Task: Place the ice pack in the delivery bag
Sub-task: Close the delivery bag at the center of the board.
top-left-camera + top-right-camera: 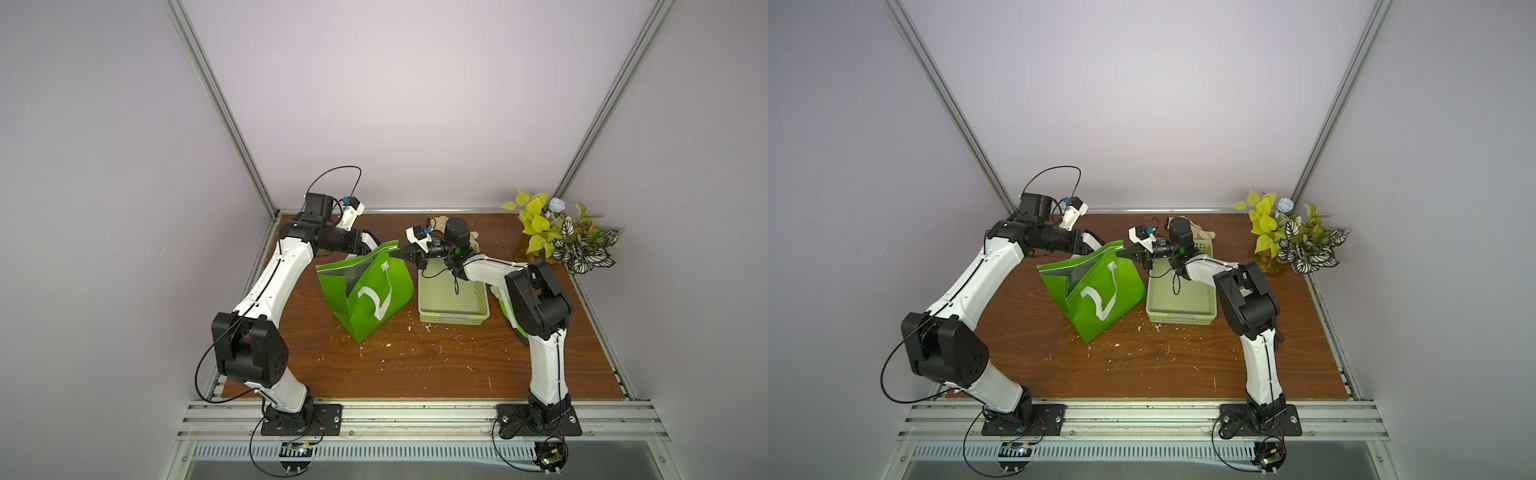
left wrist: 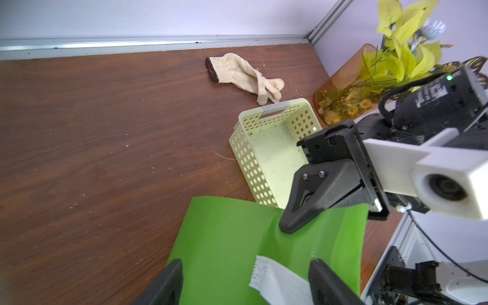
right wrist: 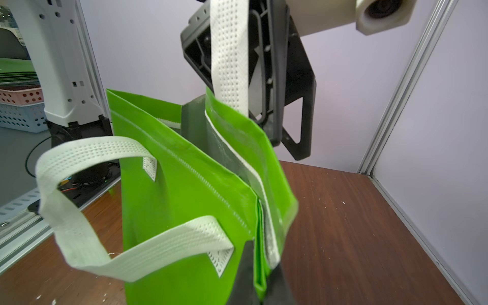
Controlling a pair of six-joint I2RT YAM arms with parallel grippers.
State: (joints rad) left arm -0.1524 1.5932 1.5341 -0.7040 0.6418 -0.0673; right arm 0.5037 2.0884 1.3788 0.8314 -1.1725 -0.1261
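At table (image 1: 415,374) middle, delivery bag (image 1: 374,299) stands, mouth partly open; right gripper (image 1: 401,252) clenched on its upper rim corner; left gripper (image 2: 245,266) released, jaws wide astride bag wall and white strap (image 2: 277,282). Pale perforated basket (image 1: 453,318) just beside bag; glove (image 2: 245,70) behind basket; plant (image 1: 557,237) in far corner.

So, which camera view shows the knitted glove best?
The left wrist view: the glove lies whole and uncovered on the table, beyond the pale green basket. In both top views the right arm hides most of it; only small bits show beside the arm. The right wrist view does not show it.
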